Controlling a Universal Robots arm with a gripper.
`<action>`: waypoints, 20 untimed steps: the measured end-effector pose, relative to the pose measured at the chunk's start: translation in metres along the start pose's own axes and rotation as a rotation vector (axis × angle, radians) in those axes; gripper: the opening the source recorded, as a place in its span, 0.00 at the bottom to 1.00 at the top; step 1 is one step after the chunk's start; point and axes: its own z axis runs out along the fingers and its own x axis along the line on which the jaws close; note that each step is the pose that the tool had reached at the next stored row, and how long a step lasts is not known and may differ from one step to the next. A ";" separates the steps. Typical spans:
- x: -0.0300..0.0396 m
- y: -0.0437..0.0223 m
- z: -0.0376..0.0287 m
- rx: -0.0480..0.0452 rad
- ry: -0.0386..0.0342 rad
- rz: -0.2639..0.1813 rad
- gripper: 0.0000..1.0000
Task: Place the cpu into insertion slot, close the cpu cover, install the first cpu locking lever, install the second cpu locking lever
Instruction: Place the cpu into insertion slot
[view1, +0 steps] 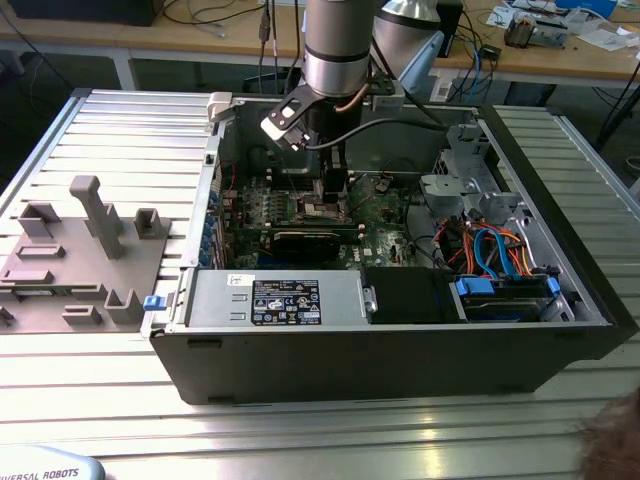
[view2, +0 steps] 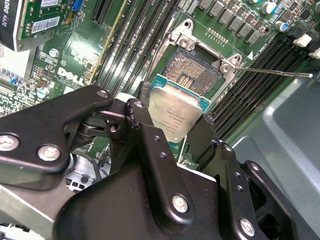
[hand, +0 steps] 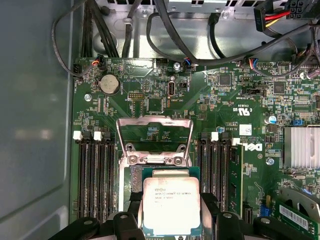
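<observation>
1. Exterior view: an open computer case (view1: 400, 360) lies on the ribbed metal counter (view1: 130, 130). It holds a green motherboard (view1: 385, 228), a grey power supply (view1: 215, 300) and blue and orange cables (view1: 495, 250).
2. The end effector (view1: 333, 195) reaches down into the case, over the motherboard.
3. The power supply carries a dark printed label (view1: 285, 300). The motherboard has white lettering, and the chip's metal top has lines of small print.
4. In both wrist views the cpu (view2: 175, 112) (hand: 171, 205) is pinched by two opposite edges between the black fingers (view2: 150, 145), which are drawn in against it.
5. The cpu sits just over the near edge of the insertion slot (view2: 192, 72), leaving the slot's gold pin field mostly uncovered. I cannot tell whether chip and slot touch.
6. The cpu cover (hand: 154, 121) stands swung up at the far edge of the slot, with board showing through its window.
7. A thin metal lever (view2: 280, 73) sticks out free beside the slot.
8. Long black memory slots (hand: 92, 180) flank the insertion slot on both sides.
</observation>
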 end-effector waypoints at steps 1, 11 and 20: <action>0.0000 0.0000 0.0001 0.0000 0.0000 0.000 0.54; 0.0000 -0.0001 0.0027 -0.0001 -0.0003 0.000 0.54; -0.0003 -0.0002 0.0048 0.0000 -0.0005 0.000 0.54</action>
